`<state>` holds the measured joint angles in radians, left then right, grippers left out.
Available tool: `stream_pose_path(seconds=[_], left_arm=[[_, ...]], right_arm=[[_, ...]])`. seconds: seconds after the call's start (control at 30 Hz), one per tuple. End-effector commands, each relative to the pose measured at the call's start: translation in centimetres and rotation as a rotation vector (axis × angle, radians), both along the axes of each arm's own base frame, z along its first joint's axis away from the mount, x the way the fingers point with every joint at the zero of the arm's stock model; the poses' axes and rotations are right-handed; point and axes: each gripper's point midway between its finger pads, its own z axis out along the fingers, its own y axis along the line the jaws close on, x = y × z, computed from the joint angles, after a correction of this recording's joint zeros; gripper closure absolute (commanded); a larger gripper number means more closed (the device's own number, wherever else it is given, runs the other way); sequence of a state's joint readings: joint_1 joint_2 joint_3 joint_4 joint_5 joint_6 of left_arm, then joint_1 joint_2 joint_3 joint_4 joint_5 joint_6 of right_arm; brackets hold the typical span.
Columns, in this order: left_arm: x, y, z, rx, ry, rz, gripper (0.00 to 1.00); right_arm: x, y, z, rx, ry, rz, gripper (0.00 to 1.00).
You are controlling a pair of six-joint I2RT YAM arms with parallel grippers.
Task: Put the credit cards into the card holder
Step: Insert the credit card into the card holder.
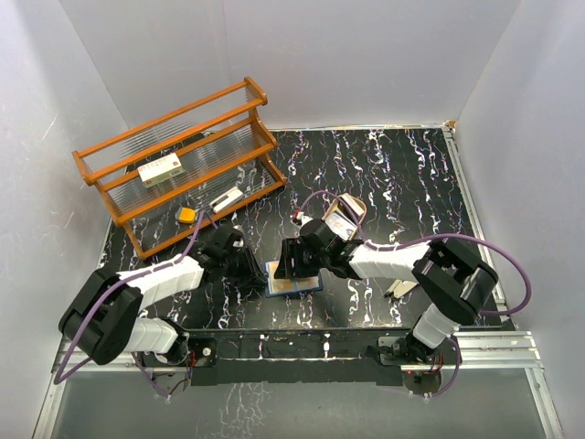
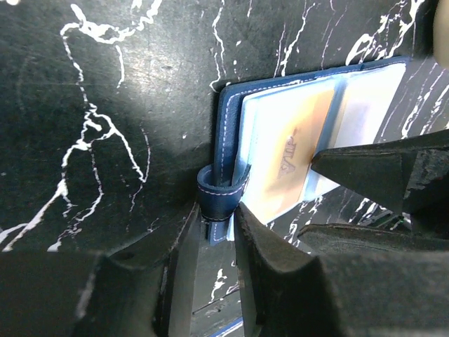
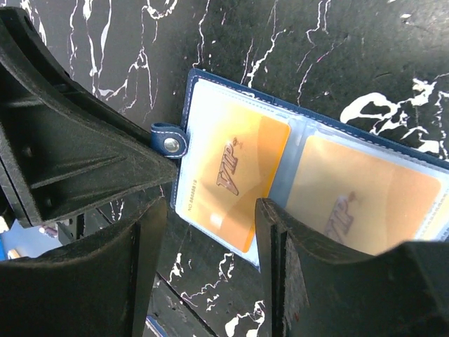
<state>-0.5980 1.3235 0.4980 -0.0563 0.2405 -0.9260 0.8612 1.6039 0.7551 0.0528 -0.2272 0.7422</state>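
Left gripper [image 2: 219,214]: black, matte, grainy fingers slightly open and opening around the snap strap [image 2: 214,200] of the card holder [image 2: 226,133]. The strap is a small loop of navy leather with pale stitching and a metal stud; it is between the two pads.

Right gripper [image 3: 210,210]: same black wedge-shaped fingers, jaws standing half open and gripping nothing. They hang low over the open holder's near edge. In the left wrist view one fingertip [image 2: 330,165] reaches the clear sleeve; contact cannot be told.

The card holder lies open and flat on the table [image 1: 402,174], between the two grippers near the front middle. It has a navy cover and glossy transparent plastic pockets. Two orange-gold credit cards [image 3: 231,175] marked "VIP" sit side by side inside the pockets, thin with rounded corners.

The table surface is black with white marble veining. Behind the right gripper sits an oval tan tray [image 1: 358,206]. At the back left a slatted wooden rack [image 1: 164,122] holds a white box [image 1: 160,169] with red marks. A small yellow object [image 1: 186,215] rests at the rack's foot. Pale flat pieces [image 1: 399,288] lie beside the right arm, too small to identify.
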Motion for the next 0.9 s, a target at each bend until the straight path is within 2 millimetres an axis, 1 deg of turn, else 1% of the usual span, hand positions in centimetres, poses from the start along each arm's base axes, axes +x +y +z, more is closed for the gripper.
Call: stream_pose_path(seconds=[0.0,0.13,0.27,0.33,0.43,0.47,0.57,0.67,0.7,0.73,0.8,0.87], left_arm=[[0.1,1.3,0.7,0.063,-0.025,0.016,0.72],[0.4,1.3,2.1,0.055,-0.058,0.023,0.63],[0.7,1.2,4.2,0.041,-0.102,-0.002,0.56],[0.9,1.1,5.5,0.034,-0.133,-0.012,0.52],[1.4,1.2,7.4,0.031,-0.190,-0.018,0.47],[1.6,1.4,7.9,0.036,-0.206,-0.017,0.45],[1.8,1.8,8.9,0.058,-0.231,-0.023,0.43],[1.7,1.9,9.7,0.057,-0.247,-0.031,0.39],[1.7,1.9,9.9,0.054,-0.251,-0.034,0.30],[1.6,1.9,10.2,0.048,-0.258,-0.036,0.25],[1.5,1.8,10.6,0.038,-0.271,-0.044,0.24],[1.5,1.9,11.0,0.039,-0.282,-0.049,0.23]], right_arm=[[1.0,0.8,3.1,0.018,-0.089,0.020,0.48],[2.5,-1.0,4.5,-0.096,-0.180,0.009,0.47],[4.5,-3.4,6.6,-0.211,-0.285,-0.014,0.46],[5.8,-4.9,7.8,-0.268,-0.346,-0.036,0.45],[8.1,-7.5,9.0,-0.382,-0.420,-0.088,0.45],[9.1,-8.7,9.3,-0.423,-0.440,-0.111,0.44],[11.4,-11.1,10.4,-0.513,-0.483,-0.162,0.44],[13.3,-13.8,10.8,-0.626,-0.517,-0.216,0.44],[13.9,-14.8,10.9,-0.662,-0.526,-0.235,0.44],[14.5,-15.7,10.9,-0.696,-0.534,-0.251,0.45],[15.7,-17.4,11.0,-0.757,-0.551,-0.289,0.45],[16.7,-18.6,10.6,-0.790,-0.555,-0.305,0.45]])
